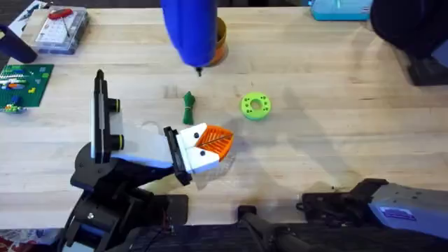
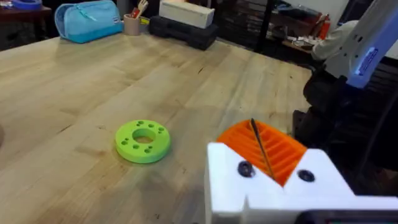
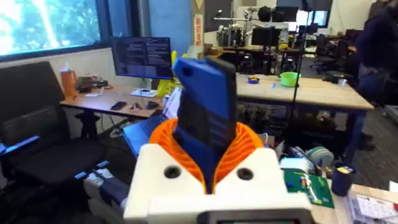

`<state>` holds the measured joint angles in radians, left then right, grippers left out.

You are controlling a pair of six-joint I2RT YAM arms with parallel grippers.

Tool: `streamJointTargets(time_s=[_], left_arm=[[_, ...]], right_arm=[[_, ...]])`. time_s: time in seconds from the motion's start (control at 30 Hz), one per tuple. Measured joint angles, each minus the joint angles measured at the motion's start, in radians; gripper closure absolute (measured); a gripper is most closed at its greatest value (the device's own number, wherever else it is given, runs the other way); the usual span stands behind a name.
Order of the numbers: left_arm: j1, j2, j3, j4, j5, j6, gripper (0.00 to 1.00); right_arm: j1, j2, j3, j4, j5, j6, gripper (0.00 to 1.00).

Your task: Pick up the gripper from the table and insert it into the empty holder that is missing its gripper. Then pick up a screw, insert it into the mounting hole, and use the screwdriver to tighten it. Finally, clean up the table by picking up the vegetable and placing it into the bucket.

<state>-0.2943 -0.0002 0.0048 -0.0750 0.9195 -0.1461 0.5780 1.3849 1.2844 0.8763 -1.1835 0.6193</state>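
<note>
Screwdriver (image 1: 190, 29) blurred, raised high over the surface, top cut off, hiding most of the bucket (image 1: 220, 42). Right jaws (image 3: 211, 165) clamp its blue body. Left jaws (image 1: 213, 142) narrow, shut, low near vegetable (image 1: 188, 107) and green disc (image 1: 255, 106).

vegetable (image 1: 188, 107) left of disc (image 1: 255, 106) | bucket (image 1: 220, 42) behind both | screwdriver (image 1: 190, 31) above table (image 1: 336, 126)
</note>
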Motion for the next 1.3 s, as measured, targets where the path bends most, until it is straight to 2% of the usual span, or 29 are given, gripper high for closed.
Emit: streamJointTargets(time_s=[0.27,0.63,1.3], left_arm=[[0.0,0.0,0.0,0.0,0.0,0.012,0.989],[0.0,0.0,0.0,0.0,0.0,0.015,0.989],[0.0,0.0,0.0,0.0,0.0,0.015,0.989]], right_arm=[[0.024,0.0,-0.097,0.169,0.005,0.014,0.977],[0.024,0.0,-0.212,0.262,0.009,0.041,0.977],[0.056,0.0,-0.275,0.268,0.055,0.041,0.977]])
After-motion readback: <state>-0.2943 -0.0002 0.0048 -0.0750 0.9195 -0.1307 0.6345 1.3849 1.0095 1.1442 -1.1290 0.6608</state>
